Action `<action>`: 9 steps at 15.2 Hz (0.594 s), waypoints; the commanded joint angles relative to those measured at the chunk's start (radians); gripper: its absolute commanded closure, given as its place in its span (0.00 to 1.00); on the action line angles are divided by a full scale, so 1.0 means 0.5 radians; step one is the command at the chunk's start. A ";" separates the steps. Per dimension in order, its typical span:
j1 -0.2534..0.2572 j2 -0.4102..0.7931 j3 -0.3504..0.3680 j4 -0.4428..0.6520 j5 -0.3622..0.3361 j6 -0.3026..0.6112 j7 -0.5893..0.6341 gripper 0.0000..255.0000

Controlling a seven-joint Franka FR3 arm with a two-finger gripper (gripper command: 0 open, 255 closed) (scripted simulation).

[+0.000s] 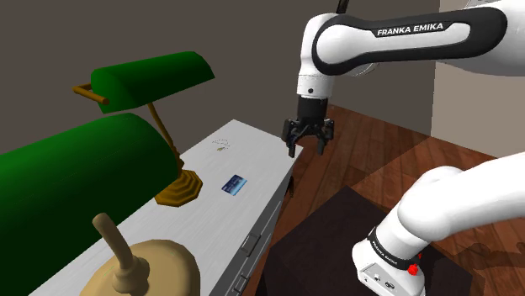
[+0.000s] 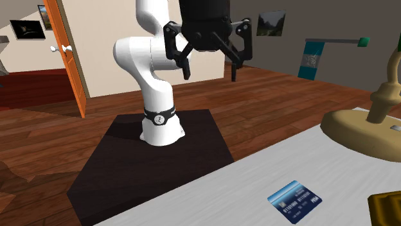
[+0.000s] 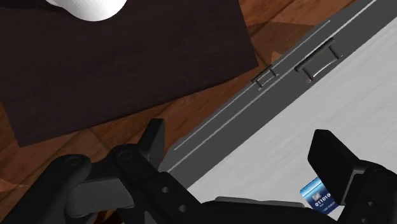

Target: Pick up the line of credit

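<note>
The card [image 1: 235, 183] is a small, flat, blue rectangle with tiny white marks on it. It lies flat on the surface [image 1: 252, 143], which is smooth, long and pale grey. The front of the surface has drawers with thin metal handles [image 3: 321, 58].

A lamp with a shiny green shade [image 1: 156, 80] stands near the card on a brown base [image 1: 178, 187] that has many sides. A second, big green shade [image 1: 76, 160] is rounded like a tube. A tan lamp base [image 2: 366, 131] looks round and smooth.

The jaws are black with bent arms. They are spread wide apart and hold nothing. They hang in the air above the edge of the surface, over the brown wood floor [image 2: 270, 96] and the dark stand [image 2: 154, 154].

The card is not between the jaws. In the wrist view it peeks out just beside one finger [image 3: 331, 156], which hides part of it. In the shoulder view the card lies apart from the jaws, closer to the lamps.
</note>
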 commanded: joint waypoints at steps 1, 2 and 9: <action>-0.013 0.127 0.057 0.012 0.107 0.112 0.166 0.00; -0.018 0.185 0.084 0.018 0.157 0.165 0.242 0.00; -0.033 0.640 0.238 0.117 0.462 0.579 0.726 0.00</action>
